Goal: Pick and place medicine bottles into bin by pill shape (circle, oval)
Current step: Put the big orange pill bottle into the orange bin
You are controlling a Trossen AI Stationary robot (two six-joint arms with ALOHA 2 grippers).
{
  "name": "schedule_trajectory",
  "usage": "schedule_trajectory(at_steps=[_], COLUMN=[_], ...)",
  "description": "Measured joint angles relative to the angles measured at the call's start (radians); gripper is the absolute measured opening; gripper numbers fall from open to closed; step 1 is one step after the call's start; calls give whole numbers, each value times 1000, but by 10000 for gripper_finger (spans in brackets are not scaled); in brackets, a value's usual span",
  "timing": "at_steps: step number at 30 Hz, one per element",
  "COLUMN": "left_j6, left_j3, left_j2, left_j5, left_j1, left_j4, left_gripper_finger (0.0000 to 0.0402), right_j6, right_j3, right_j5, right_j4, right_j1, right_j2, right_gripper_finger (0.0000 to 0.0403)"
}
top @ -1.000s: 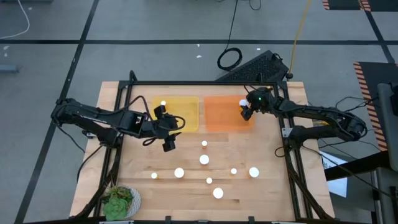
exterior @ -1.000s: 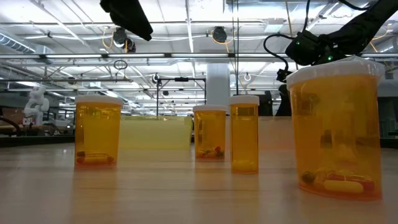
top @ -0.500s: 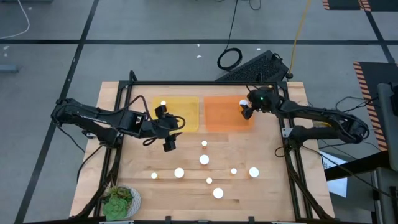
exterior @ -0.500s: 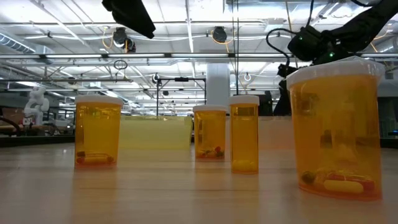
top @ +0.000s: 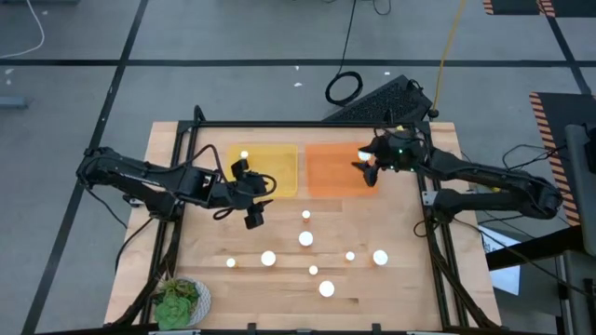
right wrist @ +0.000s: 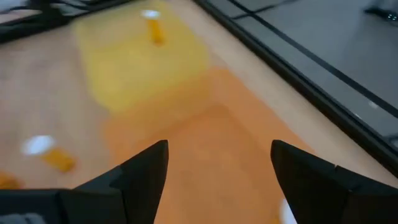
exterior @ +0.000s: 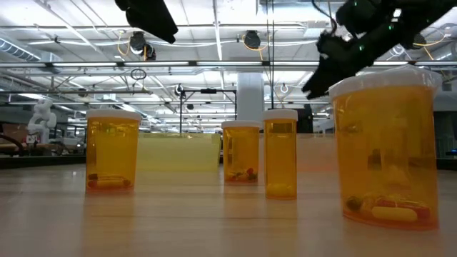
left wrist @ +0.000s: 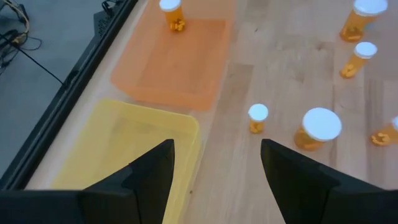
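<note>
now the right gripper (top: 365, 167), fingers spread and empty, has swung off the amber white-capped medicine bottle (top: 363, 154) it left in the shallow orange plastic bin (top: 331, 177), while the left gripper (top: 253, 212), also open-fingered and empty, waits beside that bin's yellow neighbour (top: 279, 163).

A big industrial lab hall: exposed ceiling trusses (exterior: 214, 64) with strip lights, a white pillar (exterior: 250, 89), grey taped concrete floor (top: 74, 84), loose cables (top: 343, 88), a wooden workbench (top: 307, 233) on a black metal frame
</note>
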Motion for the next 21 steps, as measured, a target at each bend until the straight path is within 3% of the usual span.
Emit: schedule_trajectory(at_steps=[10,21], left_j6=[-30,-30], left_j3=[0,-60], left_j2=[0,1], left_j5=[-1,-5], left_j1=[-61,-68], left_j4=[-5,-7], left_gripper_finger=[243,243], right_j6=[-63,-141], right_j3=[160,301], right_j5=[-3,-6], right_j4=[-3,0], right_j1=[306,527], right_j2=[119,370], right_gripper_finger=[279,279])
